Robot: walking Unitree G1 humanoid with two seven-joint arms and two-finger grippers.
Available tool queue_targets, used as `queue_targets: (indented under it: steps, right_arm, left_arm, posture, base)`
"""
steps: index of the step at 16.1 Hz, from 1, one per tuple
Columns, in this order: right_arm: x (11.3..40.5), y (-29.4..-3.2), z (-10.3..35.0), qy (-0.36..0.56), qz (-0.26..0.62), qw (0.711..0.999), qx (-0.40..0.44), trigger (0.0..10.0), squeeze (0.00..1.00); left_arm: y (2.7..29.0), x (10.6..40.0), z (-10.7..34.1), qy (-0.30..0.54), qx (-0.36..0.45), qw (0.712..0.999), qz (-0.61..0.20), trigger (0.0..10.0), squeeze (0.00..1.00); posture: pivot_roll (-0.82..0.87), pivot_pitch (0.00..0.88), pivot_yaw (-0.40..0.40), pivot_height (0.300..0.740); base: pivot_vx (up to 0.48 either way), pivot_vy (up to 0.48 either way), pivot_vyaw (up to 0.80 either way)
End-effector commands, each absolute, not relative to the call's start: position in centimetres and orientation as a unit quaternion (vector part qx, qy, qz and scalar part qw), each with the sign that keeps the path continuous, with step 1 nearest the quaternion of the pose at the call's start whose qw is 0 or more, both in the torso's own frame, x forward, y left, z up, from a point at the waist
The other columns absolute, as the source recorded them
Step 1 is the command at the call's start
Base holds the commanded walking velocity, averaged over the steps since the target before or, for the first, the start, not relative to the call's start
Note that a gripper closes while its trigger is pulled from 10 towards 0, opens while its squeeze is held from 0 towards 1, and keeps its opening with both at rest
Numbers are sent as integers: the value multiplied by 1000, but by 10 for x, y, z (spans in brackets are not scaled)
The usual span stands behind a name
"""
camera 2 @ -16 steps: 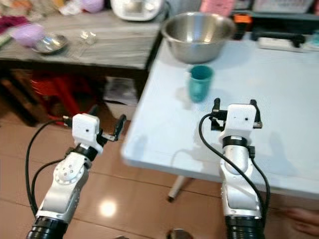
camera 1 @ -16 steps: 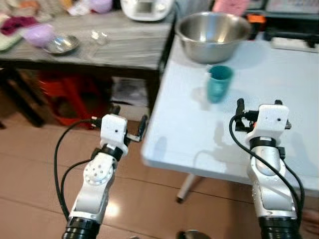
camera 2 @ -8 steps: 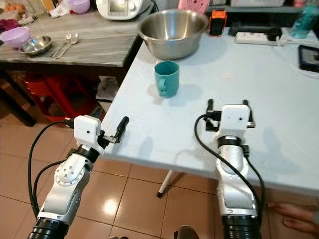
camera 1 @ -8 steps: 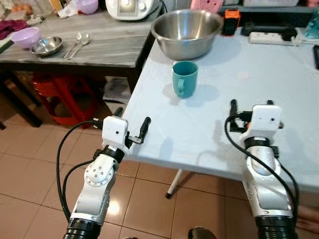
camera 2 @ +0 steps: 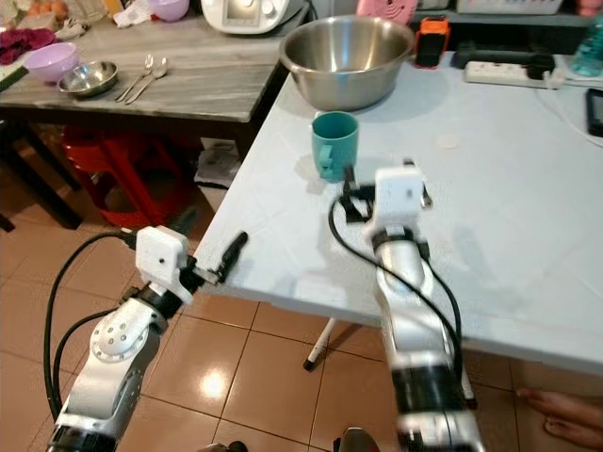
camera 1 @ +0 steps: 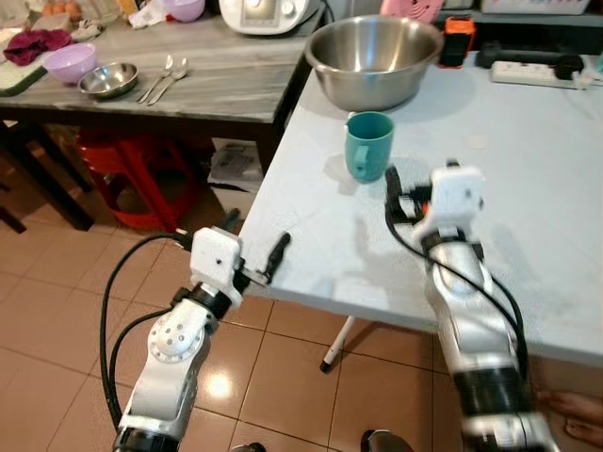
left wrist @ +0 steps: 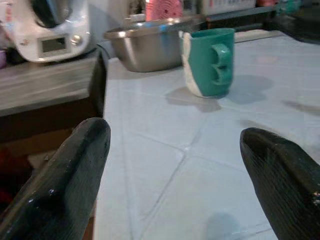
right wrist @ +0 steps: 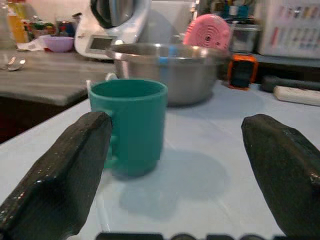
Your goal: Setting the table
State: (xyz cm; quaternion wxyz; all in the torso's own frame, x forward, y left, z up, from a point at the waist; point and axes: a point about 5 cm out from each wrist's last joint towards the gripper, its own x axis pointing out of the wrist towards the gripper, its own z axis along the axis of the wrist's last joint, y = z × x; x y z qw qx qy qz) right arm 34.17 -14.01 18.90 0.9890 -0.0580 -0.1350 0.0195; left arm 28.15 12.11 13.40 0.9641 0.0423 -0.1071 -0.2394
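A teal mug point(camera 1: 368, 145) with a handle stands upright on the pale blue-white table point(camera 1: 528, 188), near the table's left edge and just in front of a large steel mixing bowl point(camera 1: 374, 58); its side toward the bowl looks lighter, almost white. The right gripper point(right wrist: 175, 165) hovers over the table just in front of the mug, its two black fingers spread wide with nothing between them, the mug slightly off toward one finger. The left gripper point(left wrist: 185, 185) hangs at the table's left front corner, jaws also wide apart and empty, looking across the tabletop at the mug. Behind the bowl sit an orange and black device point(camera 1: 457, 39) and a pink round object point(right wrist: 206, 31); a white power strip point(camera 1: 526, 73) lies farther right on the table. Left of the table a grey wooden counter point(camera 1: 188, 85) carries a white kitchen appliance point(camera 1: 268, 13), two spoons point(camera 1: 163, 79), a small steel dish point(camera 1: 106, 80) and a lilac bowl point(camera 1: 69, 62). A red stool point(camera 1: 122, 169) stands under the counter. No writing is legible.
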Motion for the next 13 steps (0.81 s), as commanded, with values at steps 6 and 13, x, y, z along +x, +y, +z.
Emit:
queue_targets:
  steps: [6, 13]
  right_arm:
    - [366, -123, 194, -114, 59, 991, -27, 10000, 0]
    - [366, -86, 188, -104, 108, 989, -12, 10000, 0]
  left_arm:
    - [129, 262, 135, -92, 62, 956, -270, 10000, 0]
    - [127, 252, 146, -92, 45, 943, -316, 10000, 0]
  posture:
    - [-98, 250, 118, 740]
    - [-75, 275, 121, 740]
  base:
    - [0, 0, 0]
    - [0, 0, 0]
